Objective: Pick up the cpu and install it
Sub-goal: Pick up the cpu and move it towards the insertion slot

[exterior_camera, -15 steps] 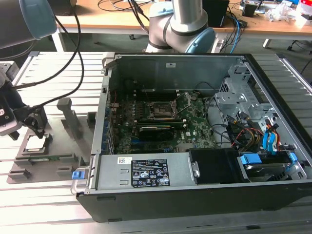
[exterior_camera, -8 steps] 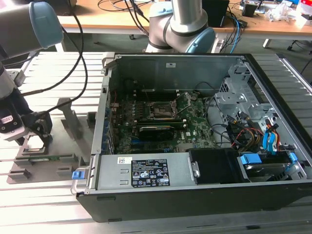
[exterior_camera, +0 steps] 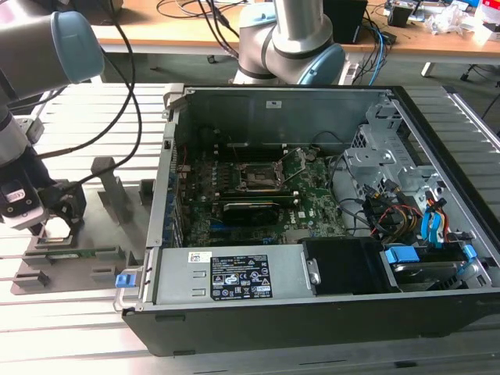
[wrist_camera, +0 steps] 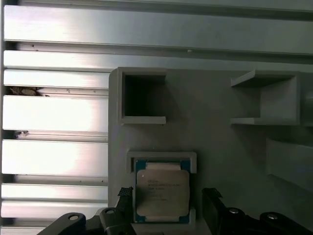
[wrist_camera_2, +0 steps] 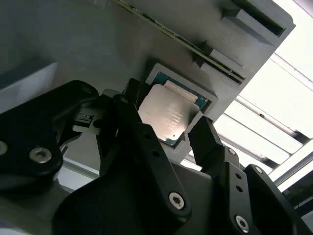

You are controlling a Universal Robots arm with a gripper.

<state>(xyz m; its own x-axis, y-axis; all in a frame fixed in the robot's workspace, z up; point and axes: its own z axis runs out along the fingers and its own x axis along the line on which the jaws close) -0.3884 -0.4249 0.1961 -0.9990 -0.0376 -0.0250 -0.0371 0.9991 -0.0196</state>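
Observation:
The cpu (wrist_camera: 162, 190) is a flat square chip with a silvery top and a blue-green rim. It lies in a square recess of the grey plastic holder (wrist_camera: 220, 147). In both wrist views my gripper (wrist_camera: 167, 203) stands open over it, one black finger (wrist_camera: 125, 201) close beside one edge and the other finger (wrist_camera: 211, 203) a small gap off the opposite edge. In the second wrist view the cpu (wrist_camera_2: 168, 115) shows between the two fingers of the gripper (wrist_camera_2: 166, 113). In the exterior view the gripper (exterior_camera: 55, 217) hangs low over the holder (exterior_camera: 74, 251) at the exterior view's left.
An open computer case (exterior_camera: 312, 101) lies to the exterior view's right of the holder, with the black cpu socket frame (exterior_camera: 254, 178) on its green motherboard. Grey holder blocks (exterior_camera: 109, 191) stand between gripper and case. A slatted metal table (wrist_camera: 54, 112) carries everything.

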